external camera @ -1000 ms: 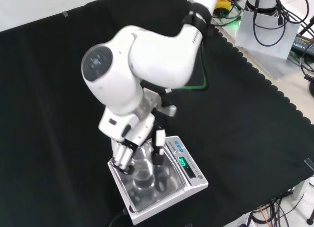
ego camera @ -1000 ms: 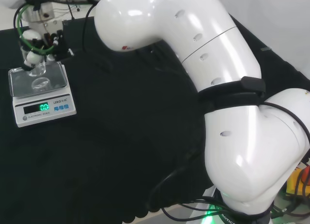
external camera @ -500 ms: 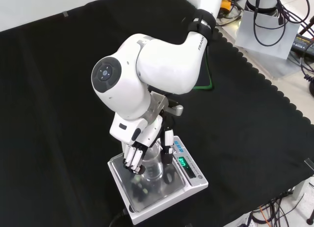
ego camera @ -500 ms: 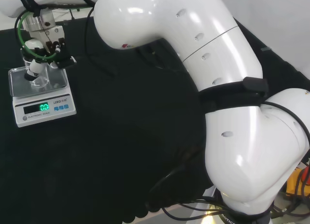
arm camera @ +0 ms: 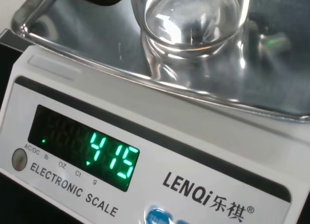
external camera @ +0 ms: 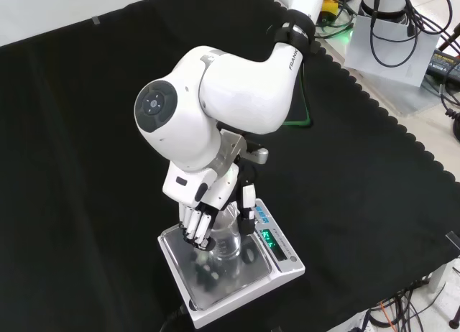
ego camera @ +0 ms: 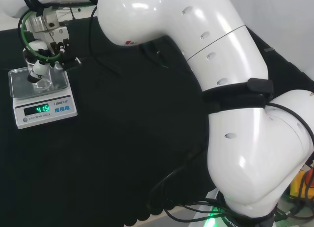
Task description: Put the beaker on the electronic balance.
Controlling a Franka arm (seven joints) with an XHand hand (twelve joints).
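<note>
Front view: the clear beaker [external camera: 226, 240] stands upright on the steel pan of the electronic balance [external camera: 282, 269], near the front of the black cloth [external camera: 86, 131], with the hand [external camera: 205, 218] curled round it from above, likely steadying it before release.

In the wrist view the beaker [arm camera: 191, 20] is cut off above its lower wall, so its rim and any contents cannot be judged, and the electronic balance [arm camera: 160, 151] runs past the edges on all sides. In the front view the hand [external camera: 205, 220] covers part of the clear beaker [external camera: 228, 240] (glass against a shiny pan), so whether the fingers [external camera: 192, 228] touch it is unclear. In the head view the beaker [ego camera: 41, 79] is small but can be made out.
</note>
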